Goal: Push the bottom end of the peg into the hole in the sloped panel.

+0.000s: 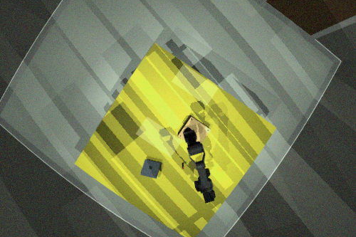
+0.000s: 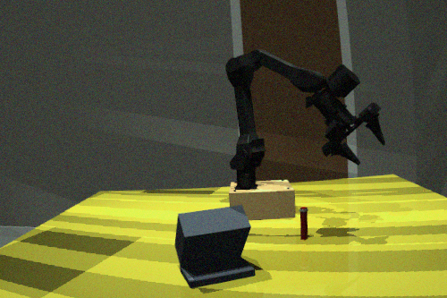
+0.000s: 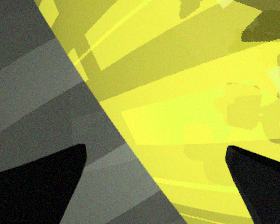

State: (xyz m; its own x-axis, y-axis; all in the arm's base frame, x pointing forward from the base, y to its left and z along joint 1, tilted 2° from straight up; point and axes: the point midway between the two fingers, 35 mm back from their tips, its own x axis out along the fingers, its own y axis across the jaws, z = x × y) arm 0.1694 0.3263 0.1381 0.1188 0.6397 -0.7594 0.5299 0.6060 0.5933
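A thin dark red peg (image 1: 183, 166) (image 2: 304, 226) with a pale band near its top stands upright on the table (image 2: 384, 258). The blue-grey block with the sloped panel (image 1: 147, 172) (image 2: 214, 225) stands to one side of it. A small dark hole (image 1: 151, 167) shows in its face in the top view; I cannot see the hole in the exterior view. My gripper (image 2: 371, 153) (image 3: 157, 153) is open and empty, high above the table and well away from the peg, with its fingers angled downward. The wrist view shows neither the peg nor the block.
The arm's pale wooden base (image 1: 202, 129) (image 2: 262, 205) stands behind the peg and block as seen in the exterior view. The yellow table's edge (image 3: 131, 147) runs diagonally through the wrist view, with grey floor beyond it. A brown door (image 2: 290, 74) is in the background.
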